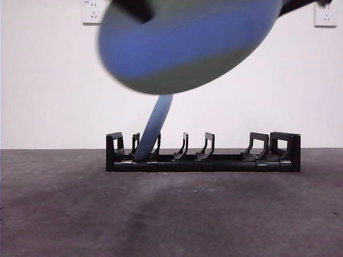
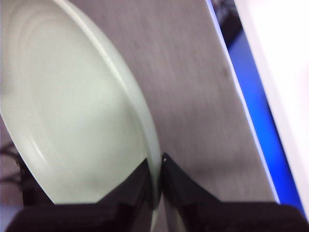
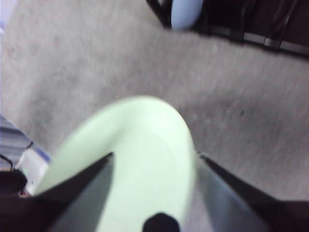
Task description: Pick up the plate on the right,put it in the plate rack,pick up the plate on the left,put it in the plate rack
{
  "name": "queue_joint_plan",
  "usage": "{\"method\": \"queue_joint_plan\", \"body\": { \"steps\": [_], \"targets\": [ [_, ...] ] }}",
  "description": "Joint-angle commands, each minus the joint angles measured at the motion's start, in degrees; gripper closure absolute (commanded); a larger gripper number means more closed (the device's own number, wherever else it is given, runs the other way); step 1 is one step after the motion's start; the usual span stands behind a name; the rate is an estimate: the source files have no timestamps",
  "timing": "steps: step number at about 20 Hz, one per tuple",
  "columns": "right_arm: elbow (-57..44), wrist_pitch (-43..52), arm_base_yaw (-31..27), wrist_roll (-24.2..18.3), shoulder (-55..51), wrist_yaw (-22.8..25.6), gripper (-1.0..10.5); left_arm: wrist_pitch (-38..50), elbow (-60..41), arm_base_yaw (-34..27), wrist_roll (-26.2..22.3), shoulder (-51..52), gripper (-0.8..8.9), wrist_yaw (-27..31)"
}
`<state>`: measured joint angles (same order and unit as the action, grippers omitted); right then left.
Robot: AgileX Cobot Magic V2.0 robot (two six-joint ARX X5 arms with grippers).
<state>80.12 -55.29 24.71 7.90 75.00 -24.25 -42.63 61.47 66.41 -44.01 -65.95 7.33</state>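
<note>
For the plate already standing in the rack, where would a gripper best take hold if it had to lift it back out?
By the upper rim. The blue plate stands on edge between dividers near one end of the plate rack, leaning, its lower part boxed in by the rack. A gripper would probably do best coming from above, jaws straddling the thin top edge, tilted to match the lean.

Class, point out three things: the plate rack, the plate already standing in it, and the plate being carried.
plate rack (image 1: 284,152), front view, end block.
standing plate (image 1: 155,126), front view, face.
carried plate (image 2: 72,111), left wrist view, face.
</note>
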Motion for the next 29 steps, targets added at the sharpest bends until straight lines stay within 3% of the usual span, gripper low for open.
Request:
{"method": "queue_joint_plan", "body": {
  "steps": [1,6,10,17,26,29],
  "targets": [
    [3.13,0.42,-0.48,-0.61,-3.06,1.03,5.3,5.29,-0.17,-0.61,4.66,-0.24,8.22,-2.16],
    [10.32,-0.31,-0.79,-0.61,-13.14,9.29,5.4,23.26,-0.17,-6.29,17.27,-2.64,8.22,-8.72],
    [11.02,-3.91,-0.79,-0.76,-20.65,11.26,5.4,40.92,-0.17,-12.92,28.37,-8.11,8.22,-11.96],
    [11.02,-12.37,-0.76,-2.05,-24.7,12.28,5.4,59.25,0.04,-19.12,39.39,-17.59,8.22,-15.26],
    [10.99,-20.2,-0.76,-3.43,-26.21,12.31,5.4,60.04,11.02,-21.92,41.51,-31.32,8.22,-14.56],
    [10.99,-22.75,-0.76,-4.15,-26.21,12.33,5.4,59.8,14.82,-22.6,41.51,-35.67,8.22,-11.5]
  ]
}}
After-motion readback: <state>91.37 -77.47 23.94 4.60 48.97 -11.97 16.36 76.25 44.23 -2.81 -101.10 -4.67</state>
